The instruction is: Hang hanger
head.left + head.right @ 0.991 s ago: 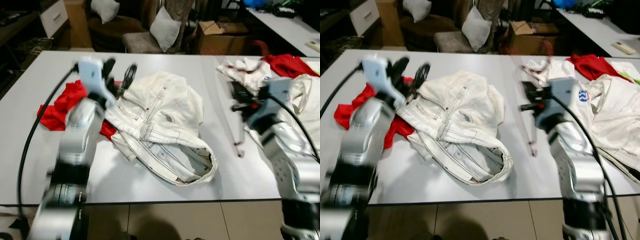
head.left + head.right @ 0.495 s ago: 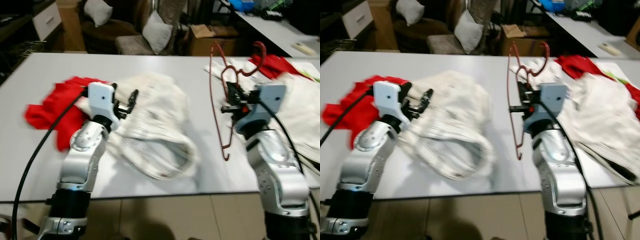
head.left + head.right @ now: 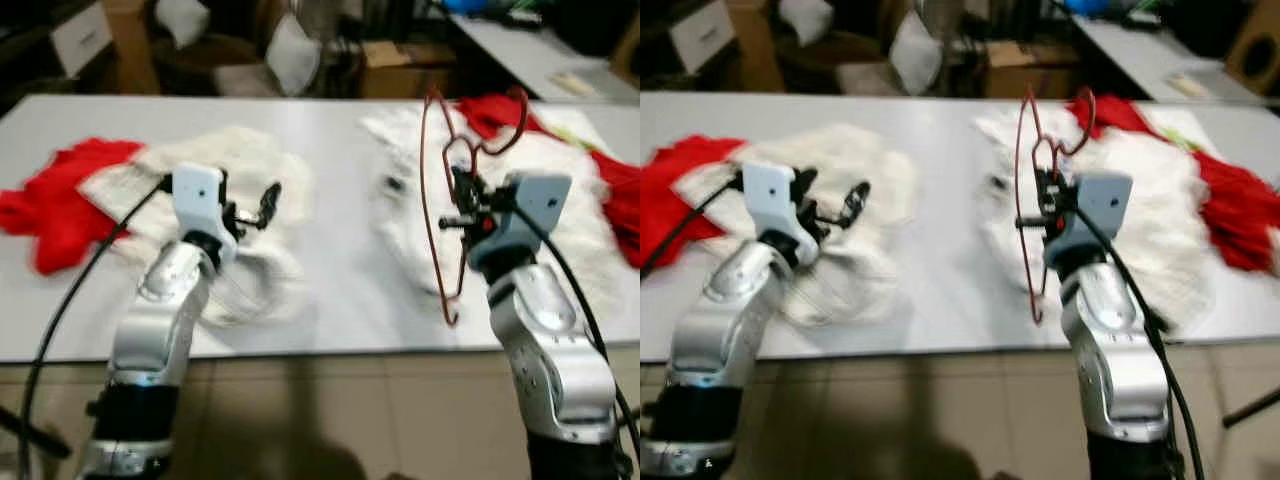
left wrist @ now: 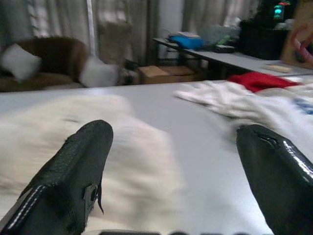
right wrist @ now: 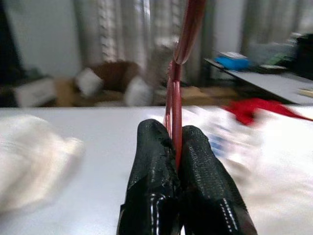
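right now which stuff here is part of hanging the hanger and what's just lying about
For the job:
- red hanger, held upright above the table
- right gripper, shut on its wire

Lying about:
- white clothes
- red garments
- grey table
- left gripper, open, empty

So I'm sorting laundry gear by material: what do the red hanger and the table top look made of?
The red hanger, pinched in the right tool, looks like thin wire with a glossy red coating, judging by its slim, bent outline. The table looks like a smooth, matte, pale grey laminate; blur leaves that uncertain.
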